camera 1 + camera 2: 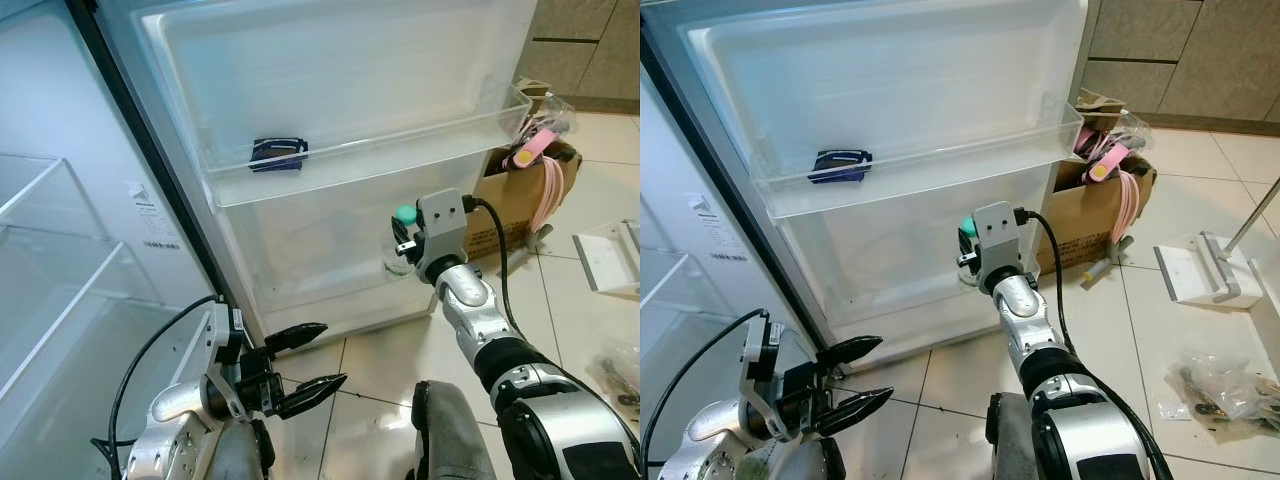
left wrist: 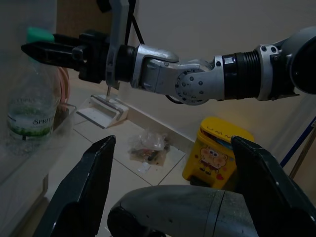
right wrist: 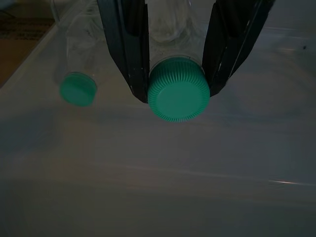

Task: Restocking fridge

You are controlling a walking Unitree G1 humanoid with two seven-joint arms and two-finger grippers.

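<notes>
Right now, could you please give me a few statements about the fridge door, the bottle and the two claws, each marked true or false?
1. The right claw grips a green-capped bottle at its neck. True.
2. The upper door shelf holds three bottles. False: it holds a small dark blue packet.
3. The left claw is open and holds nothing. True.
4. A cardboard box sits on the floor beyond the fridge door. True.
5. The bottle's cap is red. False: it is green.

bottle [image 2: 30,106] in door shelf [image 1: 330,262] — low
</notes>
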